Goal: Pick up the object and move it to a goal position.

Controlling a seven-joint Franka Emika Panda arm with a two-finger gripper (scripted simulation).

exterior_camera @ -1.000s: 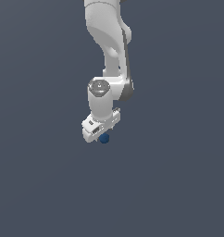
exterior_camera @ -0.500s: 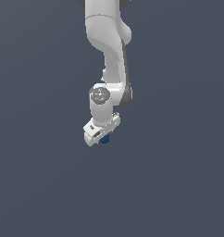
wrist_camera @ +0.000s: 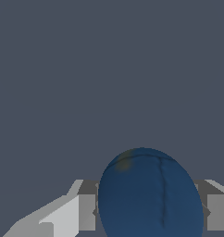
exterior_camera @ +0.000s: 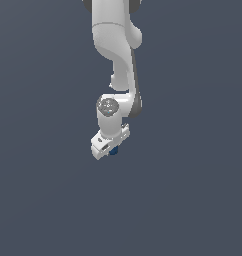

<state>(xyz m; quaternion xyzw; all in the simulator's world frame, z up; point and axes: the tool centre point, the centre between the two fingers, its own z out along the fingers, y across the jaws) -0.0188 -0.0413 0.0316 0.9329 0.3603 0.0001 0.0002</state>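
While seated between the two pale grey fingers (wrist_camera: 72,213), small smooth dark blue ball (wrist_camera: 151,194) fills the near part of the wrist view, fingers flanking it on both sides. Looks clamped: white two-finger gripper (exterior_camera: 109,146) narrowed onto the ball, pads apparently touching it, though actual contact points hidden behind the ball's bulk.

Key relation for next move: ball sits right at the fingertips, centred in the gripper, no offset to correct. No long axis, being round, so grip orientation irrelevant. Only one arm, so no choice of hand.

Exterior view: ball (exterior_camera: 113,150) shows as a small blue spot peeking out just under the gripper, mostly hidden by it. White Franka arm (exterior_camera: 115,45) reaches down from above to the gripper. Plain dark grey background (exterior_camera: 193,200) beyond the gripper; cannot tell whether ball is clear of the surface, no shadow or edge to judge by.

Count: one ball, one gripper, two fingers, one arm. No goal marker visible in either view.

Judgement: grasp done, transport to goal remaining. Risk: round smooth ball slipping out of a flat-pad pinch under fast motion.
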